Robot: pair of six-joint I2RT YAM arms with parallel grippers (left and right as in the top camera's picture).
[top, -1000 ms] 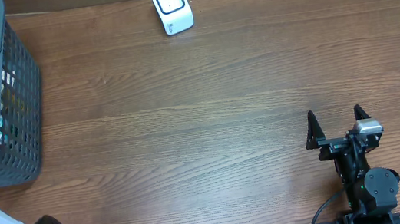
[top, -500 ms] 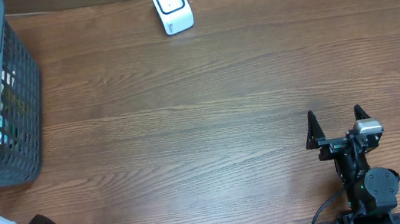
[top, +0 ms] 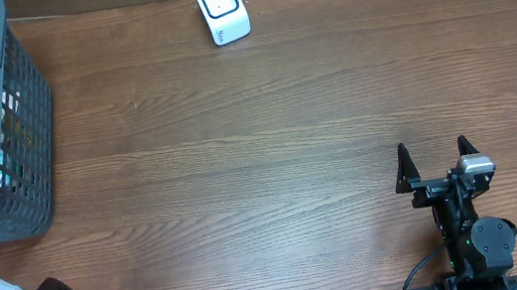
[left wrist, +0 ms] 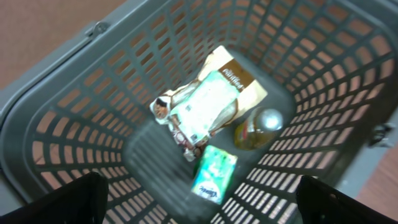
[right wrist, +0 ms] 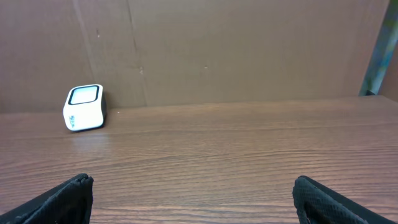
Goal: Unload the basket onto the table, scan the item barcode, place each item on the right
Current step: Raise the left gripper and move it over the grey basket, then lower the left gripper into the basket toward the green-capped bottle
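Spread wide and empty, the left gripper (left wrist: 202, 202) is poised over the grey basket (left wrist: 74, 124). In it, a green packet (left wrist: 213, 174), a pouch (left wrist: 208, 106) and perhaps a capped bottle (left wrist: 258, 127) lie touching. Two items could be pinched together, or the mesh snagged. The right gripper (top: 433, 164) is spread too, holding nothing.

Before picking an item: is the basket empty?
Not empty: the basket holds a brown pouch, a green packet and a bottle.

Packets (left wrist: 208, 109) in basket (top: 28, 105) at left, scanner (top: 221, 10) behind
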